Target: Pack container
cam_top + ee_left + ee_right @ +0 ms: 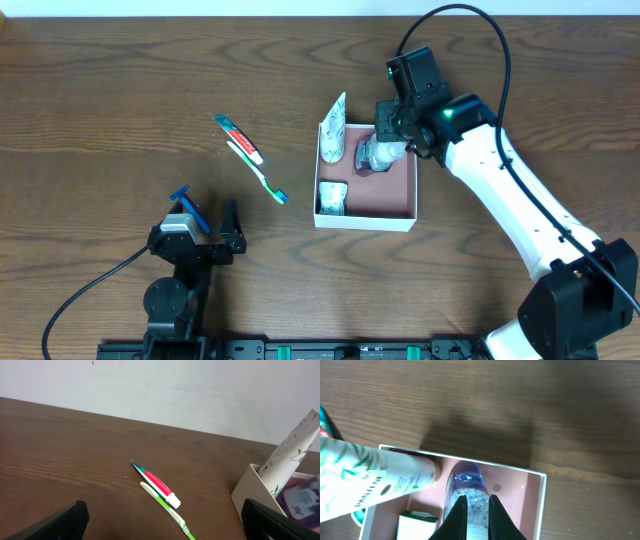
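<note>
The container (pixel 365 222), a white box with a pink floor, sits right of centre. Inside, a white tube (pixel 333 130) leans on the left back corner and a small white-green box (pixel 332 198) lies front left. My right gripper (pixel 392 150) is shut on a clear bottle with a white cap (pixel 376 155) and holds it inside the container at the back. The right wrist view shows the fingers (pixel 477 505) clamping the bottle (pixel 469 482) over the pink floor. My left gripper (pixel 205 225) is open and empty at the front left.
A red-green toothpaste tube (pixel 238 138) and a green toothbrush (pixel 262 175) lie side by side on the table left of the container; both also show in the left wrist view (pixel 159 485). A small blue item (pixel 186 205) sits at the left gripper.
</note>
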Motion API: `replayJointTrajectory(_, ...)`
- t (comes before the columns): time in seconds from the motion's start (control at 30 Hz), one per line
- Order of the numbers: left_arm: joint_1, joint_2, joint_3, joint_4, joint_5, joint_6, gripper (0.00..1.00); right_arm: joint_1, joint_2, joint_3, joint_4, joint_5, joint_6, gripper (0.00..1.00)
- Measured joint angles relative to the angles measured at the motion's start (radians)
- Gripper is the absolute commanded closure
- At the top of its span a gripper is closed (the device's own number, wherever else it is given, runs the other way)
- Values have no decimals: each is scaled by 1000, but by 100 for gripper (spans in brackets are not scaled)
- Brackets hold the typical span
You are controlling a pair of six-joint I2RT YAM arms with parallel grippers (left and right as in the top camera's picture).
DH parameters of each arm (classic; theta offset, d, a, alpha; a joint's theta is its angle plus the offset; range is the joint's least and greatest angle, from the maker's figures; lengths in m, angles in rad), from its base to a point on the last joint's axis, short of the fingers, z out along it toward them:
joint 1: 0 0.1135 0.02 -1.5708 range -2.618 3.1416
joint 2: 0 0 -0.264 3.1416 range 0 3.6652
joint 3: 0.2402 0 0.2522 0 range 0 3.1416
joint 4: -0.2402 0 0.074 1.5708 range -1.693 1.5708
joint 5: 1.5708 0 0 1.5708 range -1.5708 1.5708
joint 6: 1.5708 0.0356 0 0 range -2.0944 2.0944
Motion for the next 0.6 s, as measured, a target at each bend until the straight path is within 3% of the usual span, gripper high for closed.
replayJointTrajectory(0.6,0,0,0,0,0,0,2,39,62,6,63,11,12,94)
